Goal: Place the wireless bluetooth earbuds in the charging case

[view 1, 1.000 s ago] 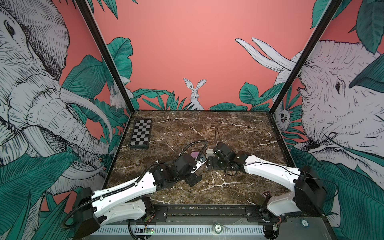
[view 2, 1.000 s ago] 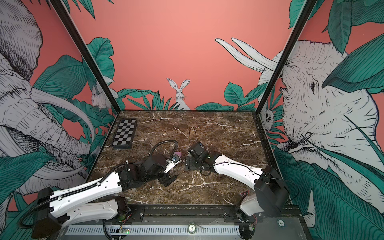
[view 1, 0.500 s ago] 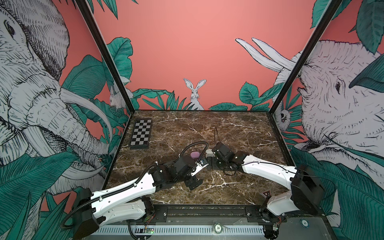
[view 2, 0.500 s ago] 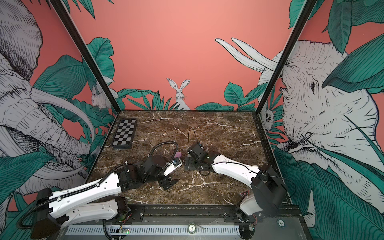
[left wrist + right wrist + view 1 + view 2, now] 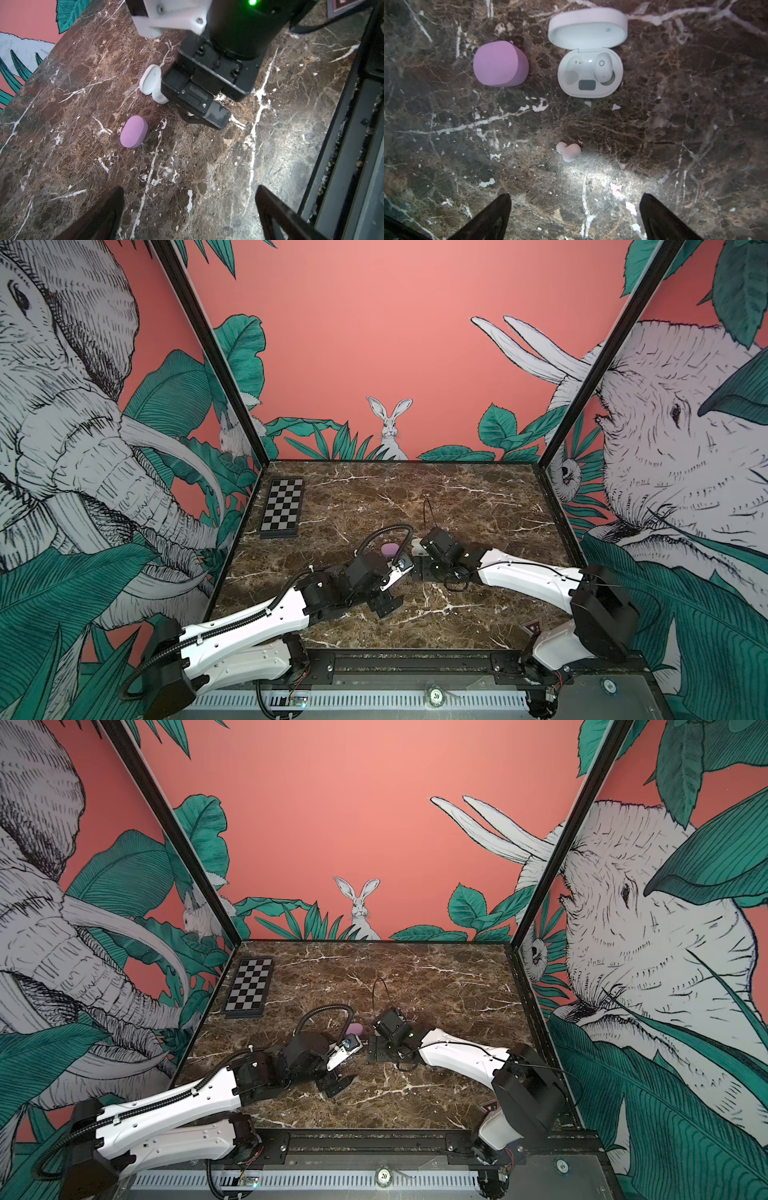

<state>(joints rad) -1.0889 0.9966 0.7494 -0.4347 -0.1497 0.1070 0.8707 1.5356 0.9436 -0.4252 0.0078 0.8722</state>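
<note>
— Firstly, where are we finding the earbuds?

— We are logging one white earbud [image 5: 569,152] lying loose on the marble table [image 5: 446,145]. It is sitting apart from the white charging case [image 5: 591,93], between that case and the right gripper [image 5: 575,195]. A second earbud [image 5: 603,68] is sitting in one socket of the case, and the other socket [image 5: 572,70] is lying bare.

— And how are we recording the case itself?

— We are seeing its lid [image 5: 587,27] folded fully back and the base facing up. A closed purple case [image 5: 501,63] is resting just beside it, not touching. In both top views the purple case is showing between the two wrists near the middle of the table.

— What are we noting for the jaws?

— We are finding the right gripper's jaws standing wide apart and gripping nothing, with the loose earbud lying ahead of the gap. The left gripper [image 5: 189,193] is likewise spread wide and carrying nothing, and it is pointing at bare marble near the purple case. In the left wrist view the right gripper's black body is covering part of the white charging case.

— Anything further out?

— We are marking a checkerboard [image 5: 282,508] lying flat near the far left corner of the table, well apart from the cases and both arms.
</note>
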